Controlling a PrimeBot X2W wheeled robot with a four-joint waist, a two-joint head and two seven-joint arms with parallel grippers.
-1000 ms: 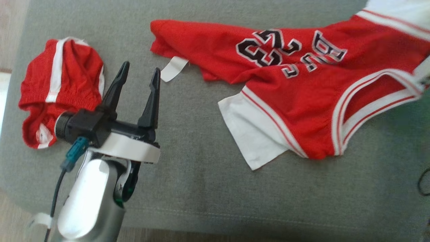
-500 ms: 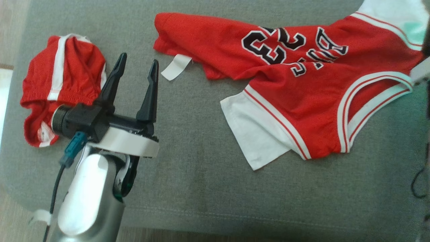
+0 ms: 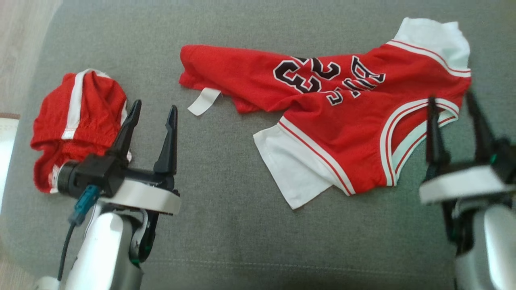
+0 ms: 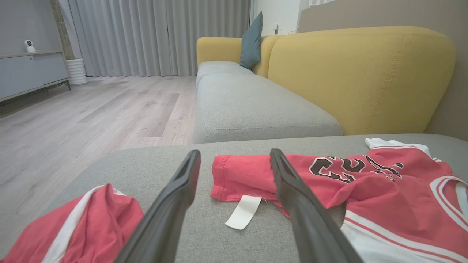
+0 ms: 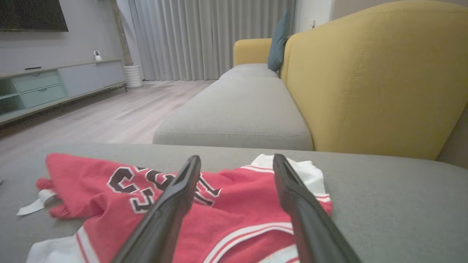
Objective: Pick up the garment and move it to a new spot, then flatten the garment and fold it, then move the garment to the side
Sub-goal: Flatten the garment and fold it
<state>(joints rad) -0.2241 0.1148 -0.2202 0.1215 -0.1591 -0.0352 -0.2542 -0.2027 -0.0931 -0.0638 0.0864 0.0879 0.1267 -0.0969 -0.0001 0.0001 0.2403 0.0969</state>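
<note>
While left hand point(image 3: 155, 105) and right hand point(image 3: 450, 96) hang released and empty, the rumpled garment point(image 3: 342, 133) apparently awaits flattening; grasp opposite edges.

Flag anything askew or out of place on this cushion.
The red jersey lies rumpled and slanted, not flat, with a white tag sticking out from under it. The red shorts sit bunched near the left edge of the cushion. Nothing looks torn or spilled.

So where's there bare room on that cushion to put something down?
Free: the near strip of the cushion, between the left hand and right hand, in front of the jersey; and the far strip beyond the shorts. Crowded: the right half, covered by the jersey.
</note>
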